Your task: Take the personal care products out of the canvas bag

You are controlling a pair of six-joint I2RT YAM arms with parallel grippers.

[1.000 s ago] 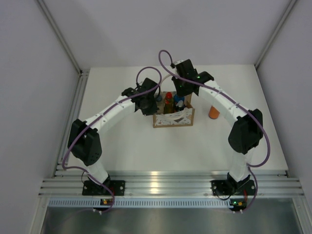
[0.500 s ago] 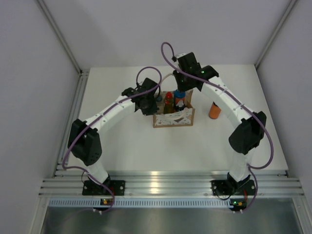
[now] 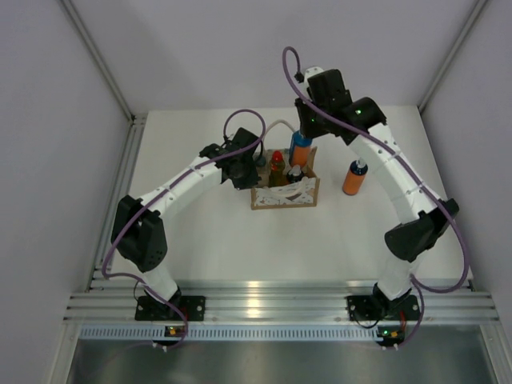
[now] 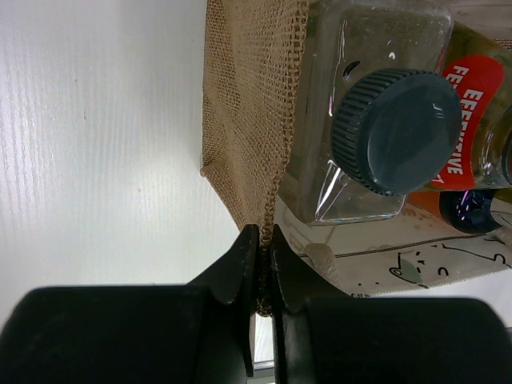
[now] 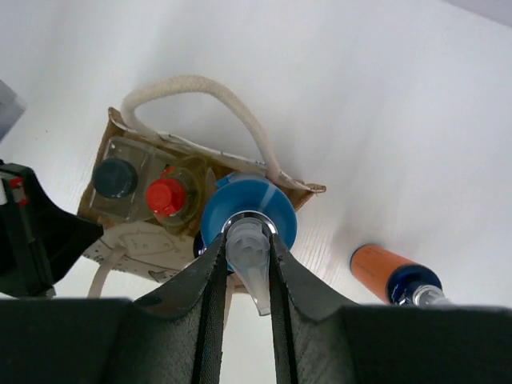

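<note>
Holding a blue-capped bottle (image 5: 240, 200) by its pump in my clenched right gripper (image 5: 248, 248), above the bag (image 3: 286, 194) at the table's far middle, I pinch the bag's left wall tight in my left gripper (image 4: 262, 240). Next, I judge, it goes right, beside the orange bottle (image 3: 354, 178) already out. The table (image 3: 208, 232) is plain white, closed in by pale walls (image 3: 240, 48).

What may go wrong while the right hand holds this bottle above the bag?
The right hand grips the blue-capped orange bottle only by its thin pump nozzle; it may slip and fall onto the bottles below. The left hand pinches just the edge of the tan canvas bag; the cloth may pull free.
</note>
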